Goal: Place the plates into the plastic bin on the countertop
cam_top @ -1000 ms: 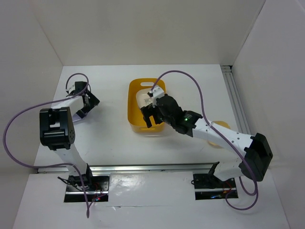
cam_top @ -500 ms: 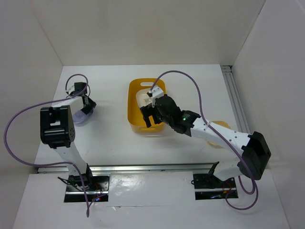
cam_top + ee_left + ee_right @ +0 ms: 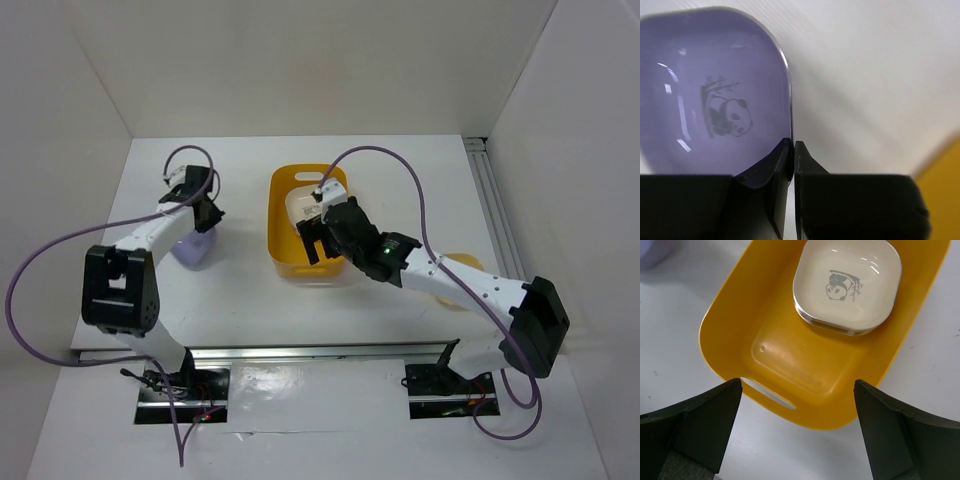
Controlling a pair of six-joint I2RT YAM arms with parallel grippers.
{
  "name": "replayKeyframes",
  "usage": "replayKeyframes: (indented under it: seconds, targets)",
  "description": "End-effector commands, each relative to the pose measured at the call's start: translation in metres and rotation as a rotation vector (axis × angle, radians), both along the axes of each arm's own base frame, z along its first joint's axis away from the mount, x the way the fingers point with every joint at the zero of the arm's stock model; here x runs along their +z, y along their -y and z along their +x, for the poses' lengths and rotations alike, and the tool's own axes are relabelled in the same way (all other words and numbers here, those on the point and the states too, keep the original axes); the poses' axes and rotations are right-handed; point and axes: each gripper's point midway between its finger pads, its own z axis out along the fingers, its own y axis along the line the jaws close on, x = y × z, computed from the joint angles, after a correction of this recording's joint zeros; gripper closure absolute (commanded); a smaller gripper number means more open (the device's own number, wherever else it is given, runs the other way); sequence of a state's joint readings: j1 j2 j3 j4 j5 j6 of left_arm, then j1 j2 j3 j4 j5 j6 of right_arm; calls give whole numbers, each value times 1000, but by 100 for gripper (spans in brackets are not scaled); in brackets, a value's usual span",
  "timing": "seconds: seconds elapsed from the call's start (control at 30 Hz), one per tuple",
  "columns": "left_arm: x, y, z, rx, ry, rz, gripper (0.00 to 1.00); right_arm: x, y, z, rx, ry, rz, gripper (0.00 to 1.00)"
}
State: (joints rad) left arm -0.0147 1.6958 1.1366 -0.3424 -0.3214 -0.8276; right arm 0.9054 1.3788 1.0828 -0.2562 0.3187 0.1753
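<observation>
Pinched the rim of the purple plate (image 3: 715, 100) with the left jaws, left of the bin (image 3: 278, 225). Held the right jaws wide apart above the bin, over the stacked plates (image 3: 847, 285). Could slip out while carried, being gripped only at thin glossy edge.

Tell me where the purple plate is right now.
In the top view the purple plate is on the left side, left of the orange bin, its rim pinched by the left gripper.

One purple plate (image 3: 715, 100), one yellow plate (image 3: 466, 262), one plate stack (image 3: 847, 285), one bin (image 3: 740, 330).
</observation>
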Motion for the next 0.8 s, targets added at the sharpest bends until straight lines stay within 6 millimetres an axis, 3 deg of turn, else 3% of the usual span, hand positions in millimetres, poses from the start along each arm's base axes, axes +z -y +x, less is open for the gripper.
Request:
replayKeyframes:
  seconds: [0.0,0.03,0.07,0.17,0.23,0.3,0.33,0.4,0.43,0.47,0.5,0.53,0.57,0.6,0.7,0.77]
  targets:
    - [70,52,-18,-71,100,0,100,48,11,5,-79,88,78,0]
    - [84,60,-20,-77,129,-16,100,46,14,6,-100,83,75,0]
    - [116,76,-20,-112,204,-21,100,46,23,6,-130,92,59,0]
    - [159,99,-26,-145,290,-31,100,55,46,4,-230,114,77,0]
    - [191,128,-31,-197,362,-60,100,69,61,-1,-273,137,118,0]
    - [207,148,-36,-233,392,-66,100,79,76,-7,-314,160,153,0]
    - [204,158,-33,-250,382,-65,100,86,81,-8,-328,175,167,0]
    - [222,189,-26,-317,428,-120,100,88,99,-9,-394,188,170,0]
    - [217,205,-20,-345,423,-131,100,101,107,-13,-422,205,221,0]
    - [220,219,-17,-367,436,-142,100,99,113,-15,-439,206,220,0]
    - [238,242,-16,-406,491,-154,100,99,120,-17,-460,217,219,0]
    - [243,254,-14,-425,513,-148,100,110,128,-21,-473,235,264,0]
    - [232,270,-6,-437,497,-136,100,109,130,-23,-473,237,267,0]
    - [247,283,-2,-450,527,-154,100,114,133,-25,-474,244,283,0]
    - [238,315,22,-486,519,-161,100,113,140,-32,-481,230,286,0]
    - [230,325,32,-496,503,-163,100,113,141,-33,-484,223,285,0]
